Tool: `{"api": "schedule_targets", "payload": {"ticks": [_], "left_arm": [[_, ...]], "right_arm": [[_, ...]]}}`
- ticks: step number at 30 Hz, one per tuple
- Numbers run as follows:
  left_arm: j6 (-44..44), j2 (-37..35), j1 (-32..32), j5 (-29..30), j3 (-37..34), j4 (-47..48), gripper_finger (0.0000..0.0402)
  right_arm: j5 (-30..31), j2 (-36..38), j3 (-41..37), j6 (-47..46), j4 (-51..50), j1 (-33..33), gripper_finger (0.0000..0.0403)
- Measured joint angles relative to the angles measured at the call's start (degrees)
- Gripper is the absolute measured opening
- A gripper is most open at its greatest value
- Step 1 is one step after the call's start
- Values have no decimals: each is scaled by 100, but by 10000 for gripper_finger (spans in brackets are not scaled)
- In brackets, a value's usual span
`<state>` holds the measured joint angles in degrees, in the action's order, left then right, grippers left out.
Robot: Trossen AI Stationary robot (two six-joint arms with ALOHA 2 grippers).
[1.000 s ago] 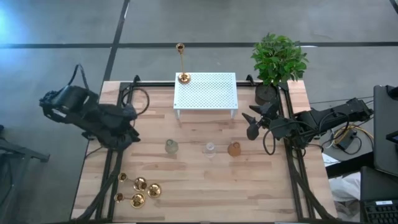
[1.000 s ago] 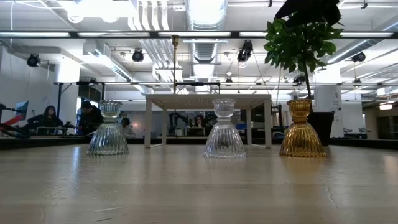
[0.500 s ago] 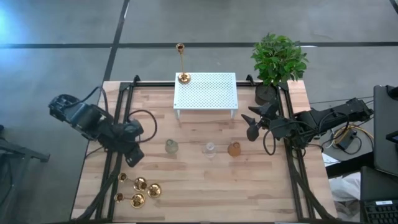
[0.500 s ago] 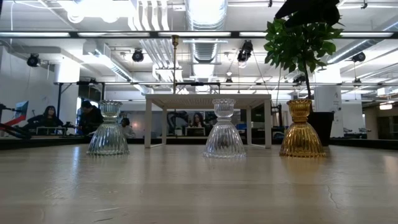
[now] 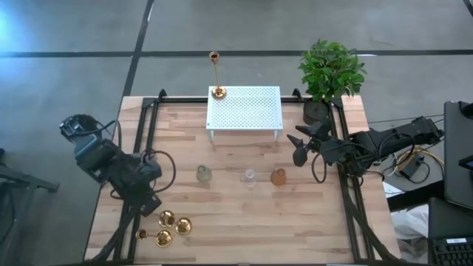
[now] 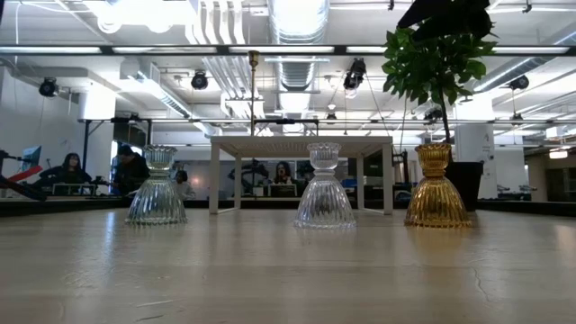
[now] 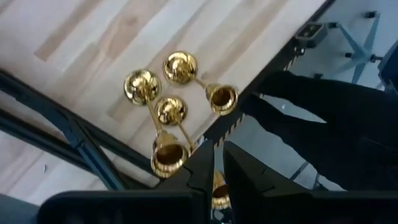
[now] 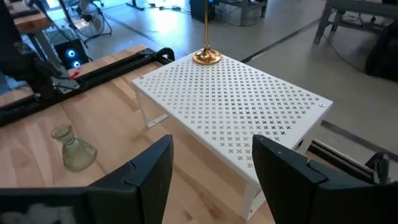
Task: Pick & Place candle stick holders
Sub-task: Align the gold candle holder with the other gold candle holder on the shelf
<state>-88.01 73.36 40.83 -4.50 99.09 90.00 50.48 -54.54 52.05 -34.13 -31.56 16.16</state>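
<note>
Toward the lower left of the high view, at the near edge of the wooden table, three gold candle stick holders are seen lying on their sides in a tight cluster, bases close together. The left gripper is placed directly over the upper left end of that cluster. In the left wrist view its fingers are drawn almost together, and nothing is held between them, the small cup of one candle stick holder showing just behind the fingertips. The two others lie beside it.

Farther back, across the middle of the frame, a row of three small ribbed glass vases is set upright and apart: a greenish vase, a clear vase and an amber vase. Just right of and behind the amber one, the right gripper is held above the table, its fingers spread well apart with nothing between them. Beyond the vases a white perforated stand is placed at upper centre, and on its back left corner a fourth, standing candle stick holder is found upright. At upper right, a potted plant is set at the far table corner. In the low view, seated people are visible in the room behind the table.
</note>
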Motion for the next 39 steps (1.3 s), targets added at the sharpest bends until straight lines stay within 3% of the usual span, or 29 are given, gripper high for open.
{"api": "schedule_targets", "payload": {"ticks": [10,16,26,30,33,39], "left_arm": [[-205,-430,416,-361,0,2,20],[383,-539,416,-363,-3,2,34],[507,-515,416,-361,-420,2,143],[752,-513,416,-800,-811,2,184],[769,-515,416,-1138,-1020,4,199],[586,-515,412,-1075,-1299,-65,204]], "right_arm": [[-117,-81,0,-44,16,-6,210],[-264,-156,-24,-196,26,-6,210],[-317,-487,-55,-247,51,-6,210],[-410,-605,-55,-243,51,-8,210],[-437,-660,-55,-243,51,-6,210],[-446,-650,-55,-238,55,-8,210]]}}
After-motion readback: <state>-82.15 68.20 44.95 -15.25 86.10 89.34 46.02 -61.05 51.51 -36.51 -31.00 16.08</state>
